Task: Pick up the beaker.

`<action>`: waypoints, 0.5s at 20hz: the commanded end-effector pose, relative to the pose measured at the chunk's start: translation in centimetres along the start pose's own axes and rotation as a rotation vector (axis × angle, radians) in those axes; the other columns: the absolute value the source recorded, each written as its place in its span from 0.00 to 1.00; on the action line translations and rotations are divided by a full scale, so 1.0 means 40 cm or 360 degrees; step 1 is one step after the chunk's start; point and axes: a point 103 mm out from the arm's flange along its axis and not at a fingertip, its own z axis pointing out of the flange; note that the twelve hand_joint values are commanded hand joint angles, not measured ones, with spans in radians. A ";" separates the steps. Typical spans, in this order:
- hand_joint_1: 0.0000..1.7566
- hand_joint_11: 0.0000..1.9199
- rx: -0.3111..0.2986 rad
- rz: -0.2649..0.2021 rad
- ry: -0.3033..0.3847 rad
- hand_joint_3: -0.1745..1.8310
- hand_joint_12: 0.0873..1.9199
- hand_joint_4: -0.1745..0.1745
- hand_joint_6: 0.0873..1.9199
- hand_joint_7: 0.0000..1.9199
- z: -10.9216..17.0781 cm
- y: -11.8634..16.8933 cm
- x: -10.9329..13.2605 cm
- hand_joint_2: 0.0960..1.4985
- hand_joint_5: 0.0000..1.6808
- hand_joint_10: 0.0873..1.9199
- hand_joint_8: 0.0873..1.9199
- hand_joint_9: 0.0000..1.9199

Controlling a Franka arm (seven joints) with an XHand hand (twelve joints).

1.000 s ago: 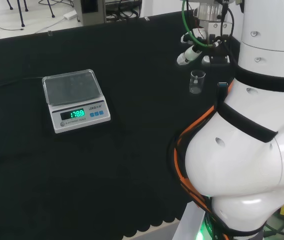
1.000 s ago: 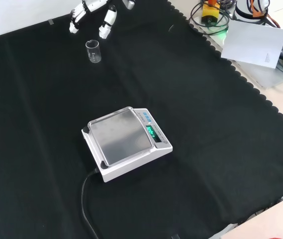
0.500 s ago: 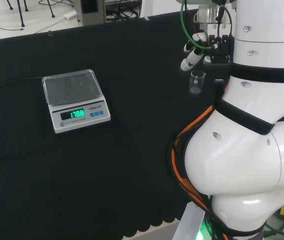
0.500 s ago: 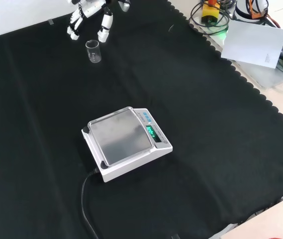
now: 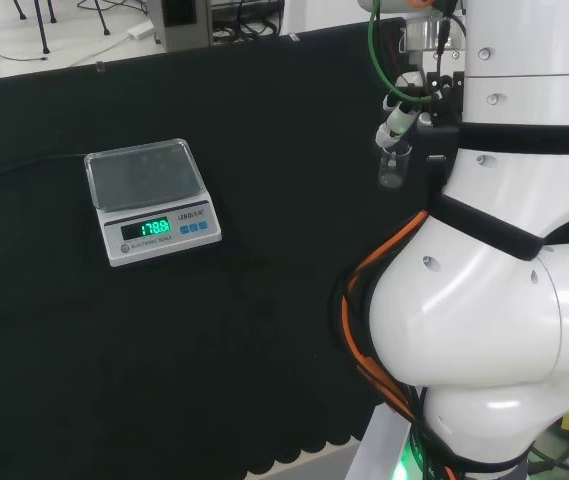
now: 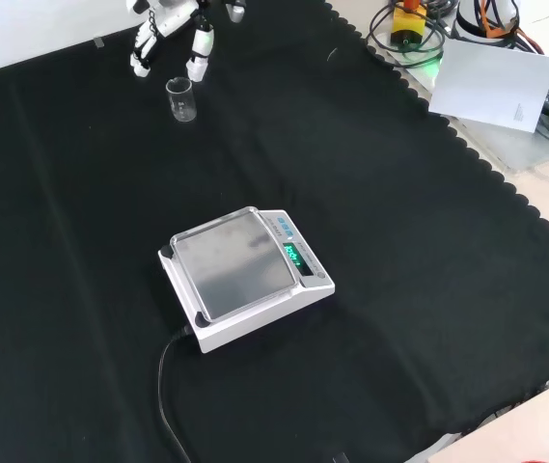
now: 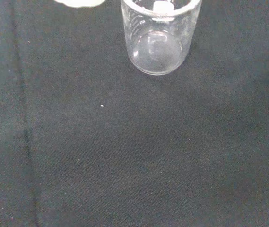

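Black cloth (image 6: 399, 289) covers the counter, and nearest the camera in the front view a dark power cable (image 6: 166, 386) trails from a white digital scale (image 6: 245, 277) with a steel weighing pan and a lit green display. Beyond the scale, toward the top of the front view, a small clear glass beaker (image 6: 181, 99) stands upright and empty on the cloth, well apart from the scale. Just past the beaker, the black and white robot hand (image 6: 170, 29) hangs above the cloth with its fingers (image 6: 198, 58) straight and spread, pointing down, holding nothing; the fingertips sit just beside the beaker's rim without clearly touching it. In the head view, the beaker (image 5: 394, 166) stands close to the left of the white robot arm (image 5: 494, 270), with one finger of the robot hand (image 5: 395, 118) reaching down just above its rim. From the wrist view, the beaker (image 7: 159, 35) appears close, upright on the cloth, its round base plain through the glass.
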 end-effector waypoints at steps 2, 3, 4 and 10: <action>0.41 0.04 0.0145 0.0004 -0.0009 0.00 0.77 0.57 0.00 0.00 0.029 0.008 -0.016 0.53 0.05 0.45 0.18 0.01; 0.40 0.03 0.0147 -0.0004 0.0000 0.00 0.77 0.57 0.00 0.00 0.031 0.008 -0.017 0.52 0.04 0.45 0.16 0.00; 0.39 0.03 0.0151 -0.0015 0.0015 0.00 0.77 0.57 0.00 0.00 0.035 0.007 -0.017 0.51 0.03 0.45 0.15 0.00; 0.40 0.03 0.0171 -0.0005 0.0025 0.01 0.77 0.55 0.00 0.00 0.074 0.003 -0.030 0.50 0.06 0.46 0.18 0.01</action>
